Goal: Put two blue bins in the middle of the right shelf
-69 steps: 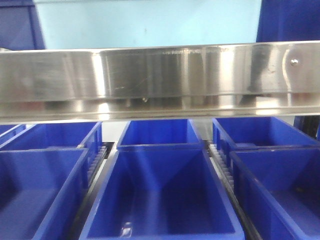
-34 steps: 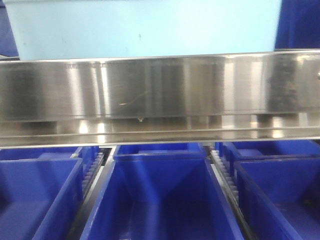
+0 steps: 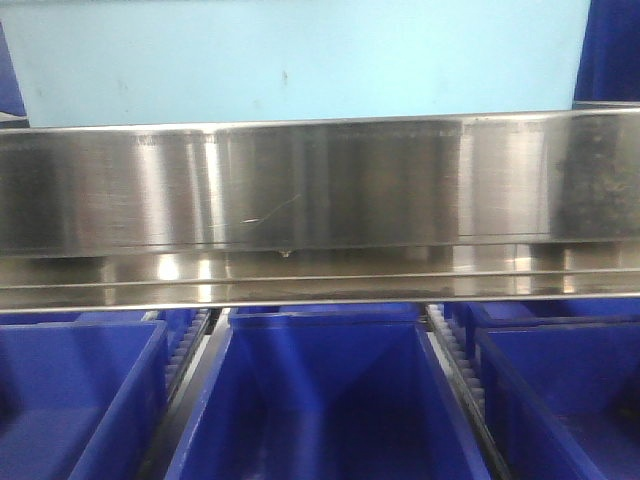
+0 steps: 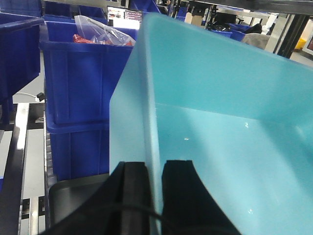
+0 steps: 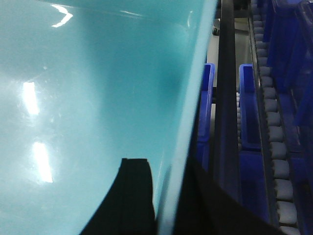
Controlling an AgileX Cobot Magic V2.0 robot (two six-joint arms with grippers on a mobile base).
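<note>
while a black finger sits on either side of a wall, the left hand [image 4: 155, 171] and the right hand [image 5: 166, 171] each clamp the pale light-blue rectangular plastic bin [image 3: 300, 60]. the bin shows just above the shiny stainless-steel shelf rail [image 3: 320, 190]; whether it rests on that tier, cannot tell. royal-blue plastic bins [image 3: 320, 400] stand along roller tracks [image 5: 277, 147] below.

Left gripper [image 4: 154, 169]: black fingers [image 4: 131, 193] pinched onto side wall of pale blue bin [image 4: 220, 88], one finger outside wall, other inside. Right gripper [image 5: 164, 171]: same clamp on opposite wall, one finger [image 5: 134, 196] flat against inside face, other beyond rim, outside
</note>
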